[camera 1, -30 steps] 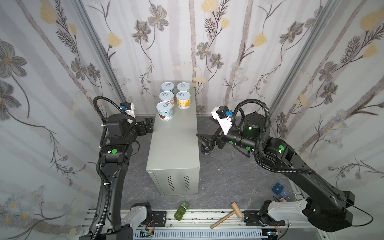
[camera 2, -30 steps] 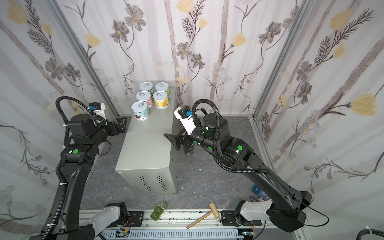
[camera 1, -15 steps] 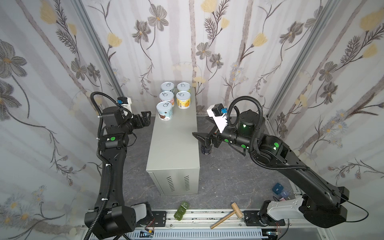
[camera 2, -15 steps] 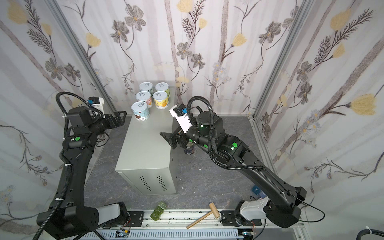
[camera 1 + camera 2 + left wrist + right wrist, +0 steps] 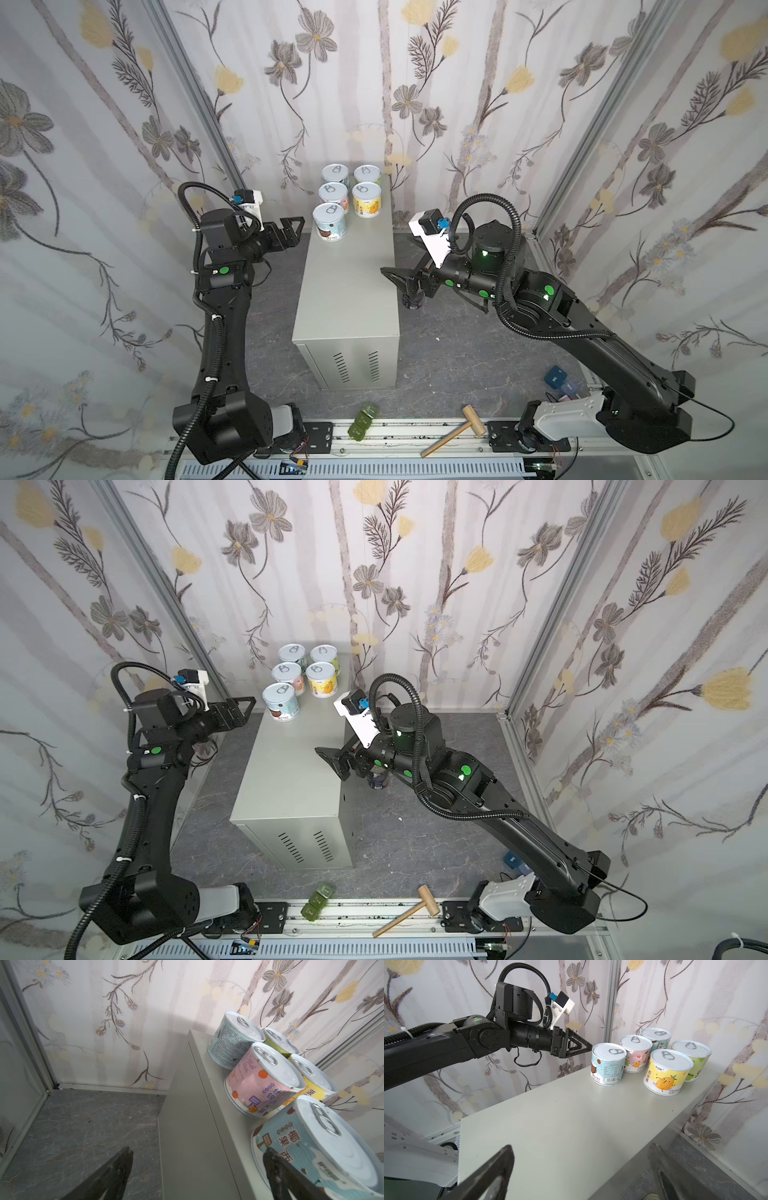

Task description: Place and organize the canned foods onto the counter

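Both top views look down from high in front (sharing the whole cell); wrist cameras sit close, facing the desk (image 5: 187, 1136) and cans (image 5: 667, 1072) from opposite sides.

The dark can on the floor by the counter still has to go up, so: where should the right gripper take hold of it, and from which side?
Probably its round side wall, upper half, jaws straddling it. The dark can seems upright close to the counter wall, so the open right gripper should come from above or the open-floor side, not the counter's.
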Controlling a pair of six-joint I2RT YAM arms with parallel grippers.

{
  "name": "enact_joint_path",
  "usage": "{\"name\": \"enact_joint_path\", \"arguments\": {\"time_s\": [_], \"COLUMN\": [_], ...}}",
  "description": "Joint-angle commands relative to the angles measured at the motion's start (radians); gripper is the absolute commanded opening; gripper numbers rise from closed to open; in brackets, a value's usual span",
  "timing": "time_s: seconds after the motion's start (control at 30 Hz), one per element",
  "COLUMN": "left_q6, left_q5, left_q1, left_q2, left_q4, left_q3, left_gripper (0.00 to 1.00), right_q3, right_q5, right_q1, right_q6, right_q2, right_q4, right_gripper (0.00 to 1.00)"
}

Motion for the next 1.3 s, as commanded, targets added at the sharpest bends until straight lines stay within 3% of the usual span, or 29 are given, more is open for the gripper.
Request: {"name": "enact_joint_path", "arguments": {"time_s": [0.0, 0.43, 0.6, 0.87, 1.27], "left_q6": [-0.044, -0.081, -0.06, -0.022, -0.018], "left_q5": [0.049, 0.076, 0.049, -0.1, -0.119], "left_q1": [0.001, -0.015, -0.028, -0.062, -0.106], "left_q2": [0.013, 0.041, 0.026, -0.046, -0.043], "left_q4": [0.072, 0.096, 0.069, -0.009, -0.008], "left_q3": [0.01, 0.018, 0.013, -0.047, -0.051], "left_gripper": [1.0, 1.0, 1.0, 1.0, 1.0], "right_q3": [0.003, -0.01, -0.01, -0.009, -0.03], "right_q5": [0.001, 0.008, 0.008, 0.009, 0.014], "right_q1": [0.002, 0.007, 0.006, 0.006, 0.006], "right_q6": [-0.007, -0.011, -0.012, -0.016, -0.016], "right_q2": [0.002, -0.006, -0.007, -0.007, -0.026], "right_q4": [0.009, 0.013, 0.013, 0.011, 0.019], "right_gripper": [1.0, 1.0, 1.0, 1.0, 1.0]}}
